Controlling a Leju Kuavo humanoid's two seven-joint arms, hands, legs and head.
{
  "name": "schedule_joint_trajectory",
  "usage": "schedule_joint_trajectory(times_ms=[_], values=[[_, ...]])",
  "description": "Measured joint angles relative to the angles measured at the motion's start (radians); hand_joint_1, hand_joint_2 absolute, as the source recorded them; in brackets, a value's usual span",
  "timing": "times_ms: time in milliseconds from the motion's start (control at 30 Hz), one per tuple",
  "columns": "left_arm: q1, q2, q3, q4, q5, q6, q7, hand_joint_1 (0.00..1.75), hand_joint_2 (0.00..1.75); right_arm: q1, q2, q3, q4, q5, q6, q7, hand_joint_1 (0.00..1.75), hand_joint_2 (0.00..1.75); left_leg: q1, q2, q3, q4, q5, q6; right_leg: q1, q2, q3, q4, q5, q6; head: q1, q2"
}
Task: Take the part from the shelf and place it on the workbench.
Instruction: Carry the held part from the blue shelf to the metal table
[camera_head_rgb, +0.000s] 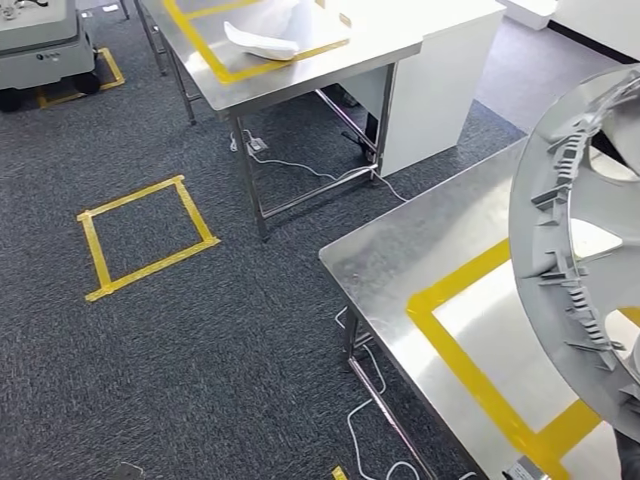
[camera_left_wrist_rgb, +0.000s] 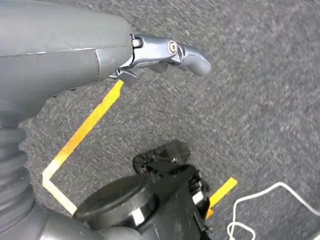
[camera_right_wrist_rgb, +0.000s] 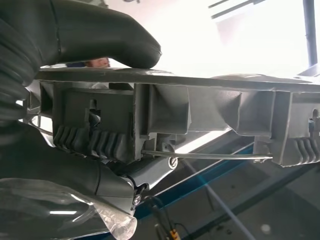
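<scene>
The part (camera_head_rgb: 581, 250) is a large round grey plastic wheel cover with ribs and clips on its inner side. It hangs tilted on edge above the right end of the steel workbench (camera_head_rgb: 400, 260), over a yellow-taped rectangle (camera_head_rgb: 468, 360). In the right wrist view my right hand (camera_right_wrist_rgb: 45, 45) grips the part's rim (camera_right_wrist_rgb: 211, 105), thumb on one face and fingers (camera_right_wrist_rgb: 113, 185) under the other. My left hand (camera_left_wrist_rgb: 113, 55) hangs over the carpet with its fingers stretched out, holding nothing.
A second steel table (camera_head_rgb: 302, 80) stands farther back with a white object (camera_head_rgb: 264, 40) inside yellow tape. A yellow-taped square (camera_head_rgb: 147, 240) marks the carpet at left. White cables (camera_head_rgb: 362, 430) trail under the workbench. A white cabinet (camera_head_rgb: 445, 70) stands behind.
</scene>
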Motion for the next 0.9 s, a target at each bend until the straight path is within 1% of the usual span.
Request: schedule_joint_trajectory(times_ms=[33,100,133,167,200,233,267,300,333,367,400,433,467,500,533,567,600,633,667,700,733,767,800,833,867,900], values=[[0.0,0.0,0.002,0.0,-0.001,-0.002,-0.001,0.0,1.75,0.0,0.002,-0.002,0.0,-0.001,0.0,-0.002,1.75,1.75,-0.002,0.008,0.002,0.003,-0.003,-0.005,0.002,-0.002,0.004,-0.01,-0.003,-0.007,0.0,0.0],[0.0,-0.002,0.004,0.0,-0.002,-0.004,-0.002,0.0,1.75,0.003,0.007,-0.007,-0.001,-0.003,0.0,-0.006,1.75,1.75,0.0,0.021,0.007,0.005,-0.006,-0.013,0.002,0.018,0.001,-0.01,0.002,-0.02,-0.001,0.0],[0.0,-0.003,0.006,-0.001,-0.002,-0.005,-0.002,0.0,1.75,0.004,0.01,-0.011,-0.002,-0.005,0.0,-0.008,1.75,1.75,0.003,0.012,0.007,0.011,-0.015,-0.019,0.002,0.028,0.003,-0.011,0.005,-0.026,-0.001,0.0],[0.0,-0.003,0.008,-0.001,-0.002,-0.006,-0.002,0.0,1.75,0.005,0.013,-0.014,-0.003,-0.007,0.0,-0.011,1.75,1.75,0.006,-0.008,0.0,0.032,-0.034,-0.025,0.0,0.037,0.004,-0.012,0.008,-0.032,-0.002,0.0],[0.001,-0.004,0.01,-0.001,-0.003,-0.007,-0.003,0.0,1.75,0.006,0.015,-0.017,-0.004,-0.01,0.0,-0.015,1.75,1.75,0.009,-0.035,-0.017,0.076,-0.064,-0.031,-0.002,0.046,0.006,-0.013,0.011,-0.037,-0.003,0.0],[0.003,-0.005,0.012,-0.001,-0.003,-0.008,-0.003,0.0,1.75,0.006,0.018,-0.02,-0.005,-0.013,0.001,-0.018,1.75,1.75,0.011,-0.061,-0.044,0.142,-0.101,-0.035,-0.002,0.057,0.006,-0.013,0.012,-0.04,-0.004,0.0],[0.005,-0.005,0.013,-0.002,-0.004,-0.01,-0.003,0.0,1.75,0.005,0.021,-0.023,-0.005,-0.016,0.001,-0.022,1.75,1.75,0.013,-0.075,-0.076,0.215,-0.135,-0.036,-0.002,0.068,0.005,-0.013,0.013,-0.041,-0.004,0.0],[0.008,-0.006,0.015,-0.002,-0.006,-0.012,-0.003,0.0,1.75,0.006,0.025,-0.027,-0.005,-0.019,0.002,-0.027,1.75,1.75,0.013,-0.08,-0.102,0.274,-0.154,-0.036,-0.001,0.08,0.005,-0.012,0.014,-0.042,-0.004,0.0],[0.009,-0.007,0.016,-0.002,-0.008,-0.014,-0.002,0.0,1.75,0.006,0.03,-0.031,-0.005,-0.024,0.003,-0.033,1.75,1.75,0.013,-0.081,-0.116,0.301,-0.152,-0.034,-0.001,0.093,0.005,-0.012,0.014,-0.042,-0.004,0.0],[0.01,-0.008,0.018,-0.002,-0.01,-0.016,-0.002,0.0,1.75,0.006,0.035,-0.034,-0.005,-0.028,0.004,-0.039,1.75,1.75,0.013,-0.084,-0.112,0.288,-0.129,-0.032,0.0,0.105,0.007,-0.012,0.014,-0.042,-0.004,0.0],[0.011,-0.009,0.021,-0.002,-0.012,-0.017,-0.002,0.0,1.75,0.005,0.04,-0.038,-0.005,-0.032,0.005,-0.044,1.75,1.75,0.013,-0.091,-0.092,0.237,-0.09,-0.027,0.0,0.119,0.009,-0.012,0.014,-0.042,-0.004,0.0],[0.011,-0.009,0.024,-0.002,-0.012,-0.019,-0.002,0.0,1.75,0.005,0.044,-0.041,-0.005,-0.035,0.005,-0.048,1.75,1.75,0.013,-0.111,-0.065,0.167,-0.047,-0.022,-0.001,0.131,0.01,-0.013,0.014,-0.041,-0.004,0.0],[0.012,-0.01,0.027,-0.002,-0.013,-0.02,-0.002,0.0,1.75,0.005,0.047,-0.044,-0.005,-0.037,0.005,-0.05,1.75,1.75,0.014,-0.133,-0.038,0.101,-0.015,-0.016,0.0,0.144,0.01,-0.012,0.014,-0.039,-0.003,0.0],[0.013,-0.01,0.029,-0.002,-0.014,-0.021,-0.002,0.0,1.75,0.004,0.05,-0.047,-0.005,-0.04,0.006,-0.053,1.75,1.75,0.013,-0.151,-0.019,0.052,0.002,-0.011,-0.001,0.157,0.006,-0.011,0.016,-0.035,-0.004,0.0],[0.014,-0.011,0.032,-0.002,-0.016,-0.022,-0.002,0.0,1.75,0.004,0.054,-0.051,-0.005,-0.044,0.007,-0.056,1.75,1.75,0.013,-0.162,-0.01,0.026,0.005,-0.007,-0.003,0.168,0.0,-0.01,0.018,-0.029,-0.003,0.0],[0.014,-0.011,0.035,-0.002,-0.018,-0.023,-0.002,0.0,1.75,0.004,0.058,-0.055,-0.006,-0.05,0.01,-0.061,1.75,1.75,0.012,-0.158,-0.008,0.019,0.002,-0.004,-0.004,0.18,-0.006,-0.011,0.022,-0.021,-0.003,0.0],[0.014,-0.012,0.039,-0.003,-0.021,-0.025,-0.002,0.0,1.75,0.005,0.064,-0.06,-0.007,-0.056,0.013,-0.065,1.75,1.75,0.012,-0.148,-0.007,0.011,0.002,0.0,-0.006,0.189,-0.014,-0.013,0.026,-0.013,-0.003,0.0],[0.012,-0.014,0.042,-0.004,-0.023,-0.027,-0.002,0.0,1.75,0.007,0.069,-0.066,-0.007,-0.062,0.018,-0.069,1.75,1.75,0.014,-0.136,-0.006,0.003,0.005,0.003,-0.006,0.184,-0.021,-0.012,0.024,-0.008,-0.003,0.0],[0.012,-0.015,0.044,-0.006,-0.026,-0.029,-0.002,0.0,1.75,0.008,0.073,-0.07,-0.008,-0.066,0.022,-0.071,1.75,1.75,0.015,-0.124,-0.005,-0.006,0.01,0.007,-0.004,0.165,-0.032,0.003,0.012,-0.005,-0.001,0.0],[0.012,-0.017,0.045,-0.007,-0.028,-0.03,-0.002,0.0,1.75,0.008,0.076,-0.074,-0.008,-0.07,0.026,-0.073,1.75,1.75,0.017,-0.111,-0.004,-0.014,0.015,0.011,-0.002,0.136,-0.051,0.039,-0.013,-0.003,0.001,0.0],[0.014,-0.019,0.046,-0.008,-0.03,-0.031,-0.001,0.0,1.75,0.007,0.078,-0.077,-0.008,-0.071,0.028,-0.075,1.75,1.75,0.016,-0.097,-0.004,-0.017,0.017,0.014,-0.001,0.104,-0.076,0.097,-0.047,-0.003,0.002,0.0],[0.016,-0.021,0.047,-0.008,-0.031,-0.031,-0.001,0.0,1.75,0.005,0.079,-0.079,-0.008,-0.072,0.03,-0.077,1.75,1.75,0.014,-0.084,-0.006,-0.017,0.017,0.016,0.0,0.083,-0.106,0.165,-0.082,0.0,0.003,0.0],[0.018,-0.023,0.049,-0.008,-0.031,-0.032,-0.001,0.0,1.75,0.004,0.081,-0.081,-0.008,-0.073,0.032,-0.078,1.75,1.75,0.012,-0.07,-0.008,-0.017,0.017,0.016,0.0,0.074,-0.131,0.224,-0.106,0.002,0.003,0.0],[0.018,-0.024,0.051,-0.008,-0.032,-0.033,-0.001,0.0,1.75,0.004,0.082,-0.083,-0.008,-0.076,0.036,-0.08,1.75,1.75,0.011,-0.056,-0.008,-0.016,0.017,0.016,0.0,0.07,-0.141,0.255,-0.113,0.004,0.003,0.0],[0.018,-0.026,0.052,-0.008,-0.035,-0.035,-0.001,0.0,1.75,0.004,0.085,-0.087,-0.008,-0.081,0.043,-0.084,1.75,1.75,0.01,-0.043,-0.009,-0.016,0.016,0.016,0.0,0.067,-0.131,0.245,-0.101,0.005,0.003,0.0],[0.018,-0.028,0.055,-0.008,-0.039,-0.038,-0.001,0.0,1.75,0.004,0.088,-0.092,-0.009,-0.089,0.051,-0.09,1.75,1.75,0.009,-0.032,-0.008,-0.015,0.015,0.015,0.0,0.061,-0.1,0.196,-0.074,0.005,0.003,0.0]])
